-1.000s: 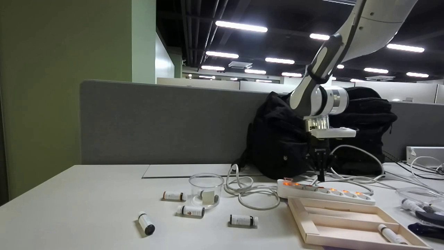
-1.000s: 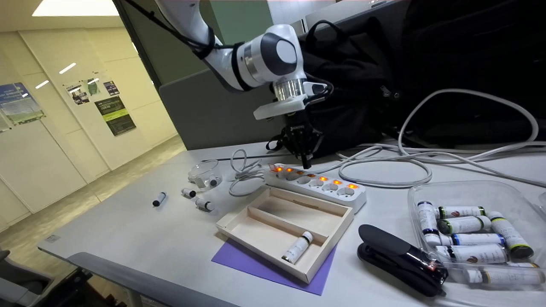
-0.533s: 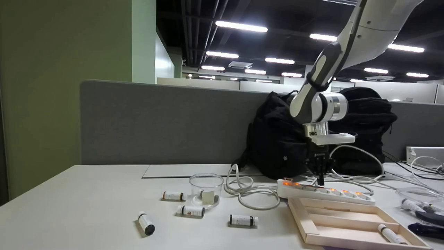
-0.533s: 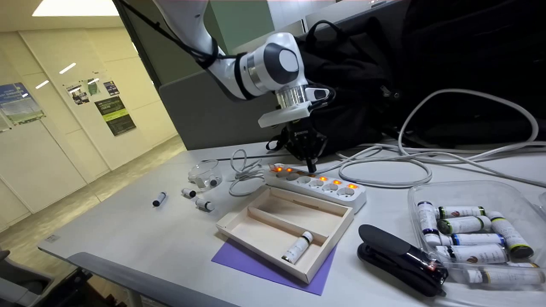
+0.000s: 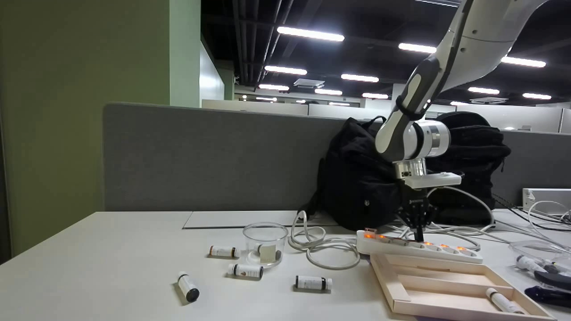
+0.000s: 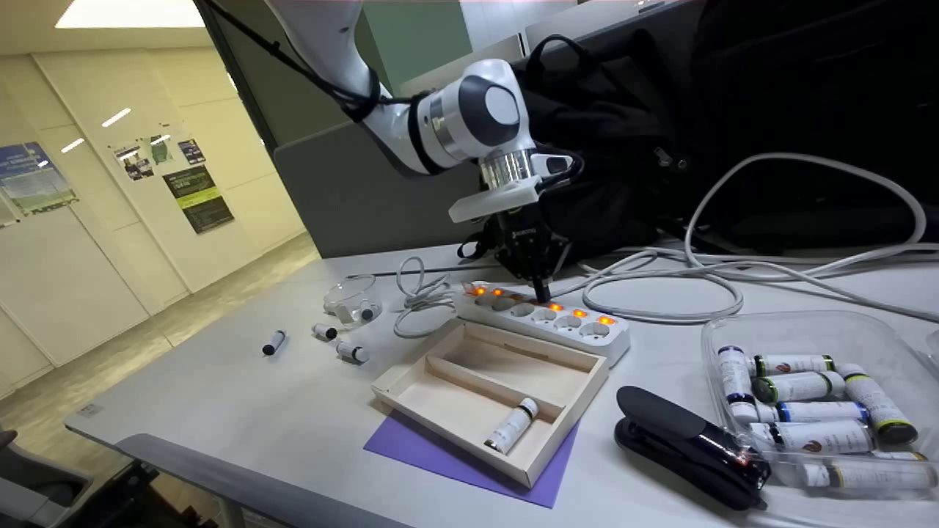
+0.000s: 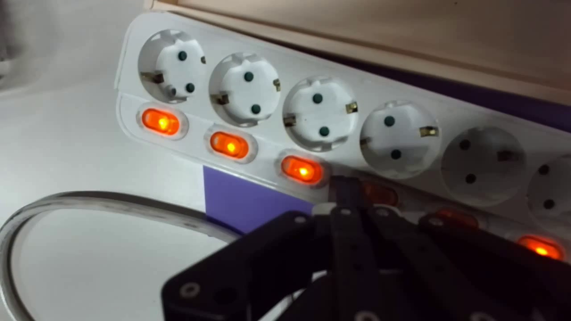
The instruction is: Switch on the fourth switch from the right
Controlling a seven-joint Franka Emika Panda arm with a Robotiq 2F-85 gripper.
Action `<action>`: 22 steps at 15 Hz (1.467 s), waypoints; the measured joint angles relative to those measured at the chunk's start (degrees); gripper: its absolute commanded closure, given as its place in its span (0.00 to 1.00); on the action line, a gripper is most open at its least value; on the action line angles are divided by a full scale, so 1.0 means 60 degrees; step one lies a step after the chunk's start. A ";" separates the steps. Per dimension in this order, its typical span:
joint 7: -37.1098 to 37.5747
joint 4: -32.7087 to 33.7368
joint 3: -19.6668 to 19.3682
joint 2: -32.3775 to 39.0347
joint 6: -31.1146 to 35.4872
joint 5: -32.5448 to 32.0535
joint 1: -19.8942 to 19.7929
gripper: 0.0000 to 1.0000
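A white power strip shows in both exterior views, with a row of orange switches beside round sockets. It fills much of the wrist view. The three switches at the strip's right end are lit, the nearest of these being the third switch. The fourth switch is dark and partly hidden by the fingertips. The fifth switch is dark too; the sixth switch is lit. My gripper points down, shut and empty, its tips at the fourth switch's edge. I cannot tell whether they touch it.
A wooden tray with a vial lies against the strip's front. White cable loops behind. Black backpacks stand behind the arm. A black stapler, a vial box and a clear cup are around.
My gripper has come down to the strip and shifted slightly right in both exterior views. It stays shut. The switch lights look the same.
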 measured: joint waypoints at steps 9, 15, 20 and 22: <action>0.0016 0.0394 -0.0009 0.0199 -0.0511 0.0007 0.0000 1.00; 0.0074 0.0620 -0.0009 0.0208 -0.0786 0.0007 0.0041 1.00; 0.0088 0.0699 -0.0008 0.0266 -0.0922 0.0007 0.0129 1.00; 0.0088 0.0758 -0.0010 0.0327 -0.0966 0.0005 0.0145 1.00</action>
